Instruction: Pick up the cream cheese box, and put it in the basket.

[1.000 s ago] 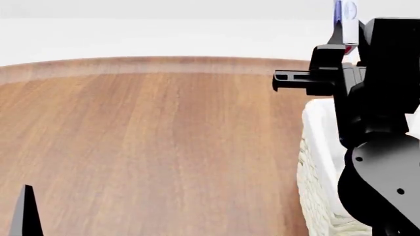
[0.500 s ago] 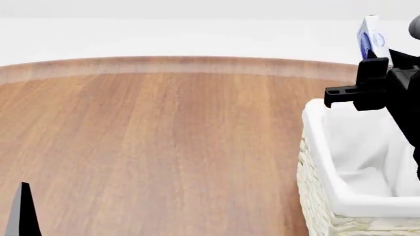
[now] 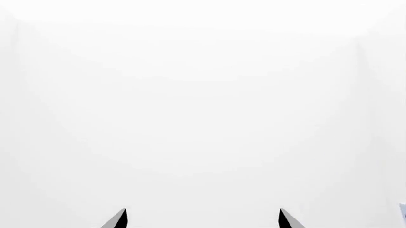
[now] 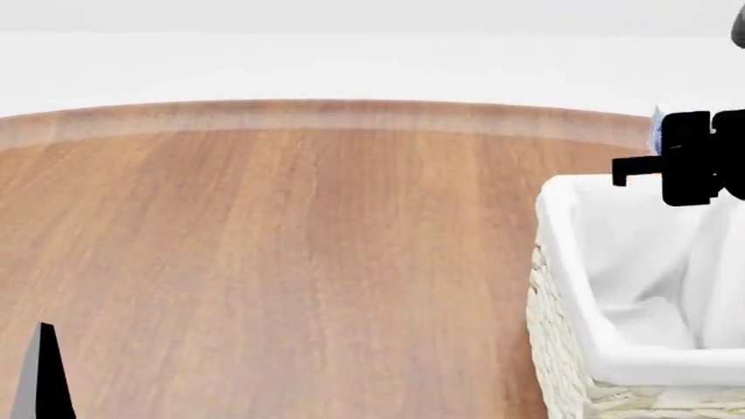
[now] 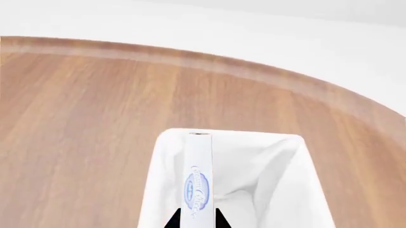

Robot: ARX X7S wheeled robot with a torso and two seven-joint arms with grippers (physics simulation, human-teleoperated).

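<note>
1. Cream cheese box (image 5: 198, 175) sits pinched edge-on between the right gripper (image 5: 192, 219) fingertips, seen closest in the right wrist view; thin white side faces the camera, blue oval print legible; box is off the table, so the pick-up part looks done.
2. Directly beyond the box in that view lies the basket (image 5: 279, 156), its white cloth liner open below; box hangs over the basket's opening, not yet inside it as far as I can judge.
3. Head view: basket's wicker wall and folded liner rim at the near right; right gripper appears as a black block above the far rim, only a sliver of the box visible behind it; how high the box is above the liner floor cannot be told.
4. Left gripper (image 3: 203, 218): two dark fingertips spread apart against blank white, holding nothing; one tip shows at the head view's near left, well apart from the basket.
5. Table (image 4: 291, 253): bare wood stretches to its curved far edge.
6. Remaining, by my reading: lower or release the box into the liner, then clear the arm.
</note>
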